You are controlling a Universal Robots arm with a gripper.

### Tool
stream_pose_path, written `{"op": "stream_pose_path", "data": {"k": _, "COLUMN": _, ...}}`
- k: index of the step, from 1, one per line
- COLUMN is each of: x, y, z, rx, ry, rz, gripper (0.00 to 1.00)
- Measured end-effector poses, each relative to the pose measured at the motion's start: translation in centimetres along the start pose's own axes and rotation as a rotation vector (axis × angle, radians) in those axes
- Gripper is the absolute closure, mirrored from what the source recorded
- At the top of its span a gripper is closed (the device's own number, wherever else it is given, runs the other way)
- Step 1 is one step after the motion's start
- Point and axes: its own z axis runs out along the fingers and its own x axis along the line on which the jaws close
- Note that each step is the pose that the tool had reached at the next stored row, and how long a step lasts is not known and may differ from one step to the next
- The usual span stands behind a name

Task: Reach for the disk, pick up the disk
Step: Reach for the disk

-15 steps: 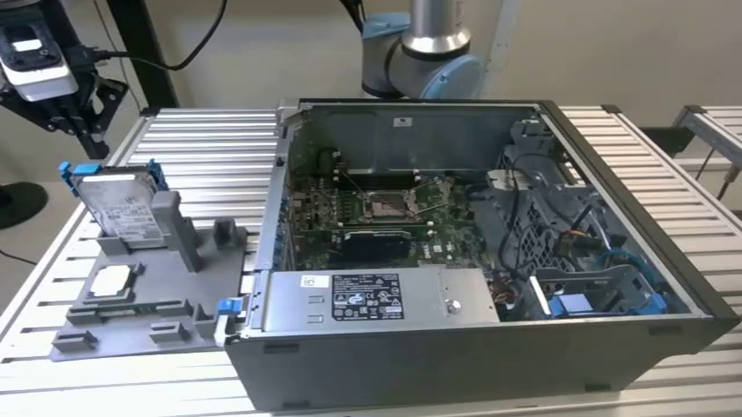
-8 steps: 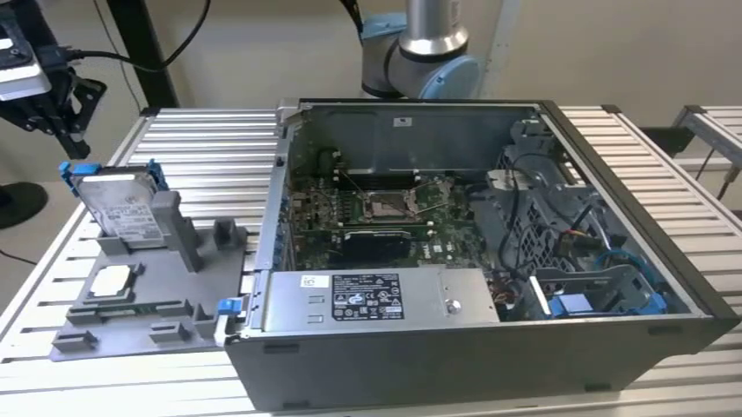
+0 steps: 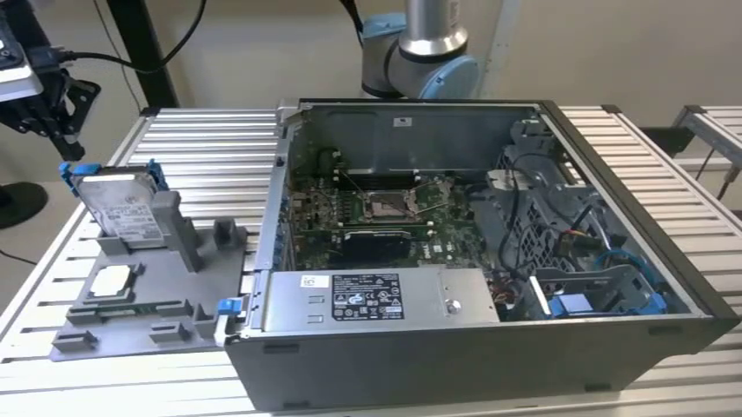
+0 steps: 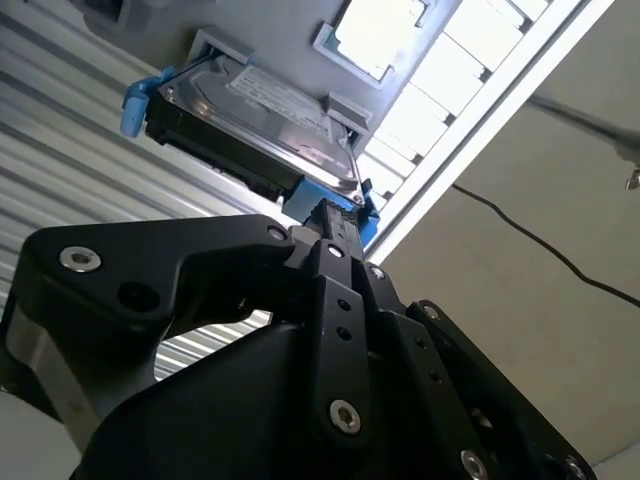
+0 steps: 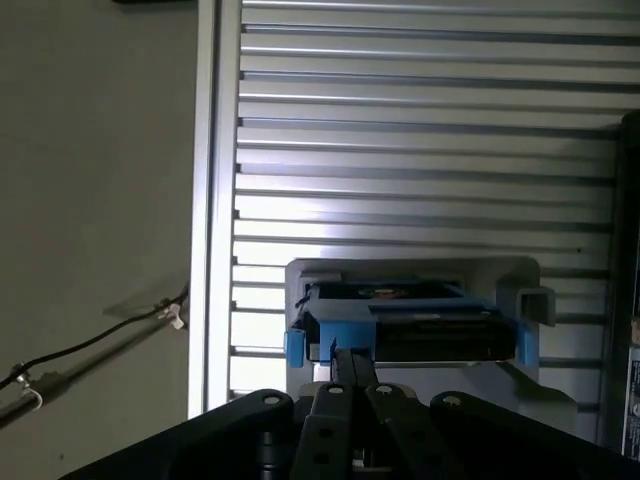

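Observation:
The disk (image 3: pixel 122 208) is a silver hard drive with a white label and a blue bracket. It stands tilted on edge in the grey holder (image 3: pixel 151 300) at the exterior view's left. My black gripper (image 3: pixel 61 122) hangs above and beyond the disk, apart from it. In both wrist views its fingers are pressed together with nothing between them. The gripper (image 4: pixel 330 228) points at the blue-edged end of the disk (image 4: pixel 265 115) in the second wrist view. In the first wrist view, the disk (image 5: pixel 400 320) sits just past the gripper (image 5: pixel 350 362).
An open computer case (image 3: pixel 464 261) with its board exposed takes up the middle and right of the slatted metal table (image 3: pixel 208 139). A small square silver-white chip (image 3: pixel 110 282) lies in the holder. The arm's base (image 3: pixel 418 52) stands behind the case. The table edge (image 5: pixel 205 200) runs near the disk.

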Motion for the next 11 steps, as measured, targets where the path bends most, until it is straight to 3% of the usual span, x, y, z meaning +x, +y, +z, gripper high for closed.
{"op": "stream_pose_path", "data": {"k": 11, "x": 0.00, "y": -0.01, "z": 0.00, "rx": 0.0000, "ry": 0.0010, "rz": 0.000, "gripper": 1.00}}
